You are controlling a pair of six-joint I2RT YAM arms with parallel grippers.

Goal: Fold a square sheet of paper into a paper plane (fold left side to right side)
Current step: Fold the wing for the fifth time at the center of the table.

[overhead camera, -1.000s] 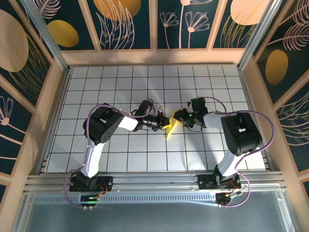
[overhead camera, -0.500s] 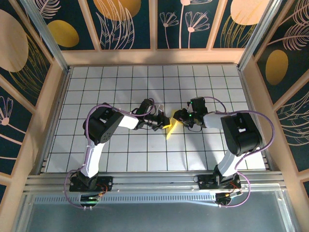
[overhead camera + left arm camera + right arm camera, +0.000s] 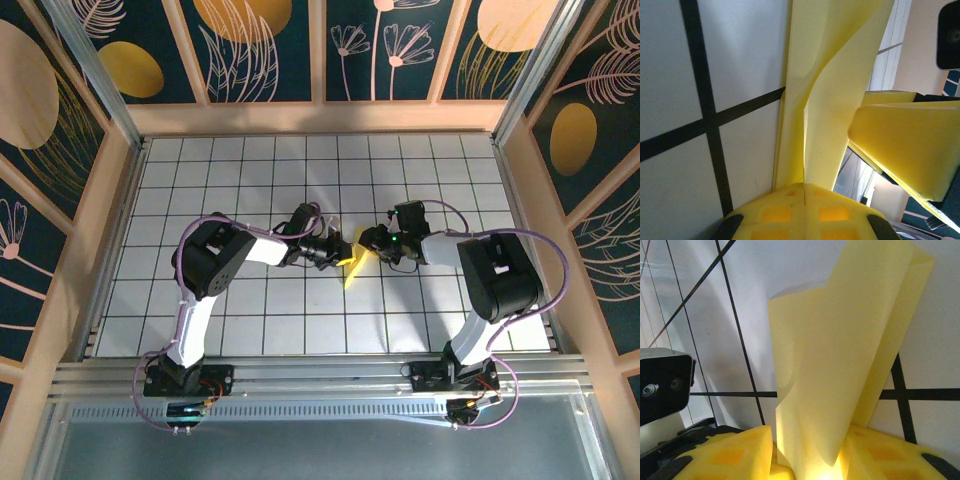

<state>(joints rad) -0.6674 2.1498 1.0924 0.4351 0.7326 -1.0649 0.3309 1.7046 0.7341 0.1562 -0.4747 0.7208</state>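
Observation:
The square sheet of paper [image 3: 352, 268] is a narrow creased pale-yellow strip at mid-table, partly raised off the tiles. My left gripper [image 3: 343, 254] comes at it from the left. In the left wrist view this gripper [image 3: 804, 189] is shut on the paper [image 3: 825, 100], whose crease runs straight into the seam between the pads. My right gripper [image 3: 366, 243] meets the sheet from the right. In the right wrist view its jaws [image 3: 807, 460] stand apart, with an upright fold of the paper [image 3: 840, 355] between the pads. One right finger [image 3: 910, 145] sits beside the strip.
The white table with black grid lines [image 3: 300, 310] is bounded by wooden walls [image 3: 320, 118] at the back and both sides. An aluminium rail [image 3: 320, 380] runs along the near edge by the arm bases. The left wrist's black camera housing [image 3: 660, 382] is close by.

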